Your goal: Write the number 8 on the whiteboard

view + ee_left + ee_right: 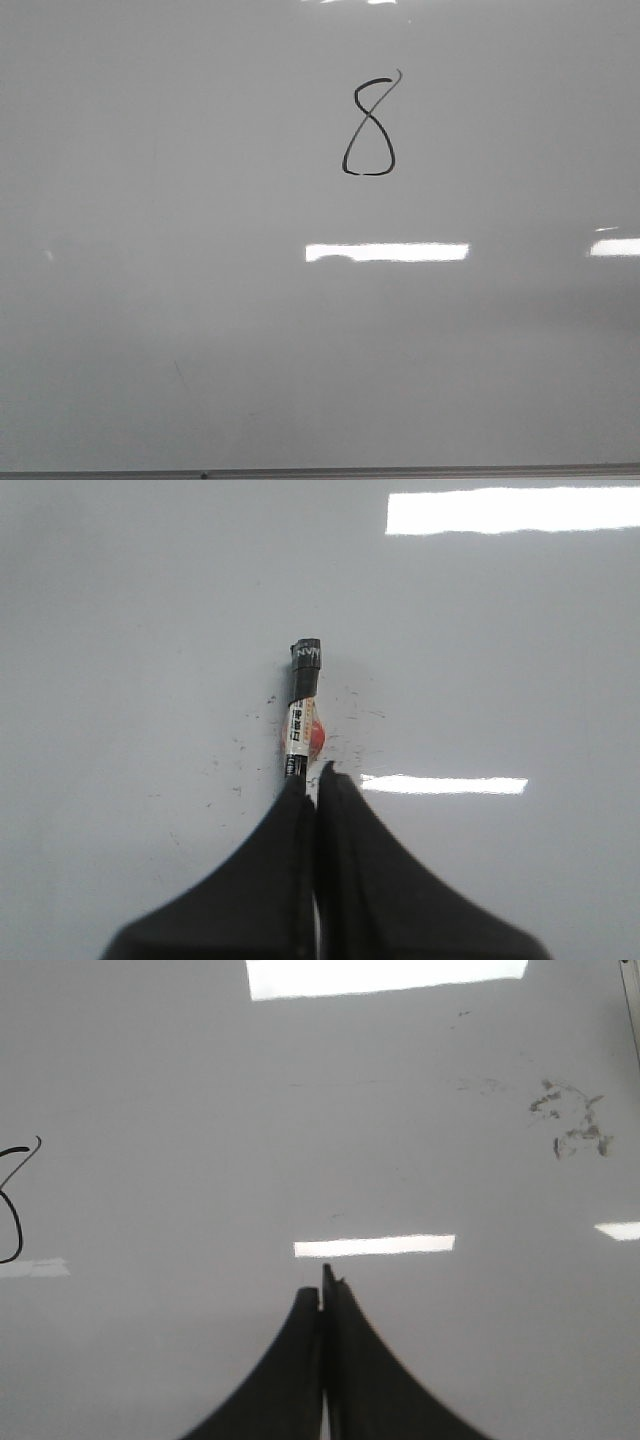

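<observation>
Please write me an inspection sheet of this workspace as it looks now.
Surface: whiteboard glossy, glare patches, metal edge at bottom.
Job's things: number 8 drawn, top loop with open tail; marker capped end up.
Clutter: grey smudges and small specks on the board.
Grippers: left gripper shut, holding nothing; right gripper shut, holding nothing.
Cables: nothing seen.
Surroundings: nothing seen beyond the board.

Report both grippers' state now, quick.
Left gripper: fingers closed, holding nothing.
Right gripper: fingers closed, holding nothing.
</observation>
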Robot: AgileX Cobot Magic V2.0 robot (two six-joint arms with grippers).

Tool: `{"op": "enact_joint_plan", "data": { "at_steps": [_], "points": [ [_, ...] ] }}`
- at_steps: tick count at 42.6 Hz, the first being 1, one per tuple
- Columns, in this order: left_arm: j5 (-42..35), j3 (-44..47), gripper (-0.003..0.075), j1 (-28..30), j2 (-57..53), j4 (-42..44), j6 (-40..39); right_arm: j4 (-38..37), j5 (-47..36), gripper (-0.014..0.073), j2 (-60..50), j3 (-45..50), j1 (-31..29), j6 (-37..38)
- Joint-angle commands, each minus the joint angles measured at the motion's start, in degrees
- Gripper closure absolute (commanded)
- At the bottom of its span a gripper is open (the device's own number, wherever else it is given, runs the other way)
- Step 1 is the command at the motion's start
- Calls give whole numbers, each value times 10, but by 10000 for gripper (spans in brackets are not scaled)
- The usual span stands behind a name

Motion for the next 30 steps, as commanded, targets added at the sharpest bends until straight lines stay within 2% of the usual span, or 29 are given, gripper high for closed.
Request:
{"op": "enact_joint_plan", "data": {
  "at_steps": [1,30],
  "points": [
    [-47,7,741,-5,-7,-6,-1,-13,-46,662,-11,-1,-2,4],
    [-47,7,741,-5,-7,-6,-1,-36,-30,662,-11,-1,-1,3]
  ]
}}
